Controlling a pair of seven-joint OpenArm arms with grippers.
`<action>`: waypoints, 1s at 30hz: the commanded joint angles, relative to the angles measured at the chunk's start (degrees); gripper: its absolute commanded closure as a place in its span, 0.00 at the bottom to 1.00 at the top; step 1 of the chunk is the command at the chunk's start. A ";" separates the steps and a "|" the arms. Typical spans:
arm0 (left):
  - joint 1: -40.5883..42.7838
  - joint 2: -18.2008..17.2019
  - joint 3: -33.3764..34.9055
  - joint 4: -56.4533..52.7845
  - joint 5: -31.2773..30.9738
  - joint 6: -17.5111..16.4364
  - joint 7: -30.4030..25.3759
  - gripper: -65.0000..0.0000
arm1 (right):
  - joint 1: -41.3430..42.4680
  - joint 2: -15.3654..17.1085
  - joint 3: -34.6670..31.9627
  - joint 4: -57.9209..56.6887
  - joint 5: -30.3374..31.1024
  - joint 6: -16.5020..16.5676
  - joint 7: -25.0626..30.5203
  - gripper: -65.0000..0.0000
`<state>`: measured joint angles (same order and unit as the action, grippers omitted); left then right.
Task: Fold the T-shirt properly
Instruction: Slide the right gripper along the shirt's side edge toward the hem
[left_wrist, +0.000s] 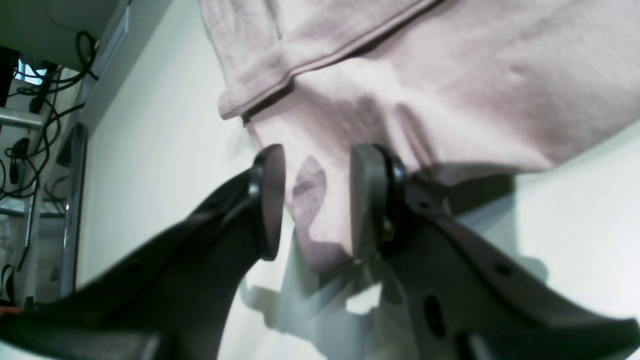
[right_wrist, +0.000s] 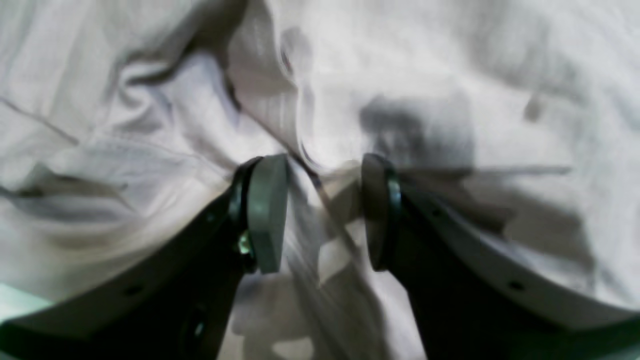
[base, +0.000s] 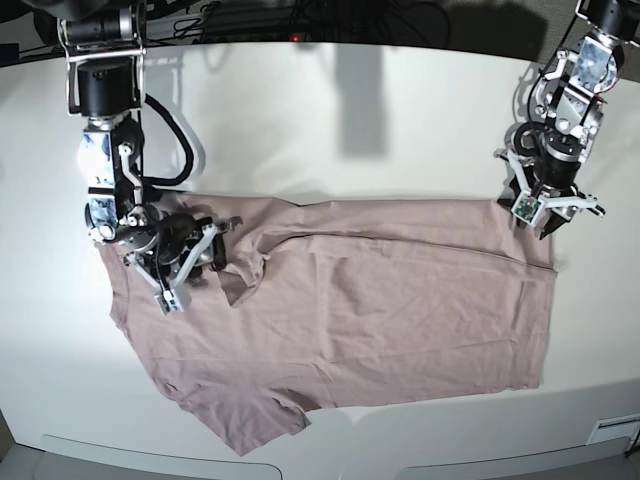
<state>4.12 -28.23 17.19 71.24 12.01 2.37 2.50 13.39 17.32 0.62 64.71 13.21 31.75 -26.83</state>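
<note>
Surface, base view: a white table (base: 330, 110) is filling the frame, with dark cables lying along its top edge.
T-shirt, base view: the T-shirt (base: 380, 300) is lying spread across the middle and lower part of the frame, wrinkled, one sleeve reaching toward the lower left.
Right gripper, base view: the right gripper (base: 185, 262) is sitting at the left of the frame over the shirt's bunched upper-left part, near a fold.
Left gripper, base view: the left gripper (base: 545, 212) is hanging at the upper right, at the shirt's top-right corner.
Left wrist view, background: pale table is showing at left and lower right; cables (left_wrist: 35, 100) are dangling in the upper left.
Left wrist view, cloth: a shirt corner is drooping between the two pads (left_wrist: 367, 200), which are standing apart; the cloth is lying against the right-hand pad only, with a gap at the other. A hemmed edge is crossing the top.
Right wrist view, cloth: blurred, wrinkled shirt fabric is filling the frame.
Right wrist view, jaws: the pads (right_wrist: 267, 210) are standing apart with a ridge of fabric running between them; whether they are pinching it I cannot tell.
</note>
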 joint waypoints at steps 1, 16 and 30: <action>-0.31 -0.66 -0.26 0.44 -0.02 -0.31 0.13 0.67 | 1.88 0.61 0.28 0.87 0.46 -0.52 2.05 0.61; -0.31 -0.66 -0.26 0.44 -0.02 -0.33 0.02 0.67 | 10.73 -0.48 0.28 -4.81 1.36 2.47 6.40 0.61; -0.31 -0.68 -0.26 0.44 -0.04 -0.33 0.44 0.67 | 2.62 0.59 11.39 4.44 10.25 8.25 -7.32 0.61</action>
<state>4.12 -28.23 17.19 71.26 11.99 2.37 2.59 14.52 17.10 11.86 67.88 22.72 39.48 -35.83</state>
